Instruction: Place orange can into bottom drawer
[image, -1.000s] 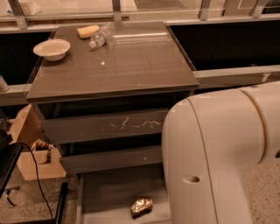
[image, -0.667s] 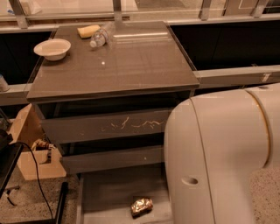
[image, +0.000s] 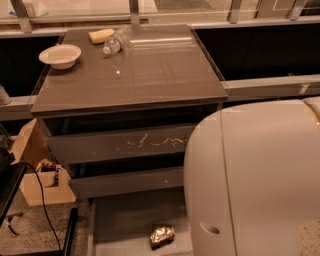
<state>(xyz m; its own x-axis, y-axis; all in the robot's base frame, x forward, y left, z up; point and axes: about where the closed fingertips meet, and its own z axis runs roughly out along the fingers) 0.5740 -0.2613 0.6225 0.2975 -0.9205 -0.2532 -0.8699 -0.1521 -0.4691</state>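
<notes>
Camera view, single frame.

Far left, on the floor: cardboard box (image: 34, 167) with a black cable (image: 42, 197) running past it. Not task-related.

Worktop (image: 150, 80), left to right along its rear: white bowl (image: 60, 55), yellow block (image: 101, 35), and clear water bottle (image: 116, 42) lying on its side. All are well apart from the drawers below.

Below the worktop: scratched upper drawer (image: 125, 145) and middle drawer (image: 125, 182), both pushed in or nearly so. Bottom drawer (image: 117, 220) is pulled out, grey floor exposed.

Orange can (image: 162, 235) lies on its side on that floor, towards the right. It is not upright. The label reads as mottled gold and brown with bright glints, and the outline looks a little uneven. Nothing touches it that can be seen.

Right: white arm housing (image: 255, 185) fills the lower right of the frame, close to the lens. The gripper is out of view, either behind this housing or beyond the frame. State of the jaws: cannot tell.

Judgement: the can is already inside the bottom drawer, so the placing step looks complete or at its end. The next move calls for drawing the arm clear without knocking the can or the drawer front.
</notes>
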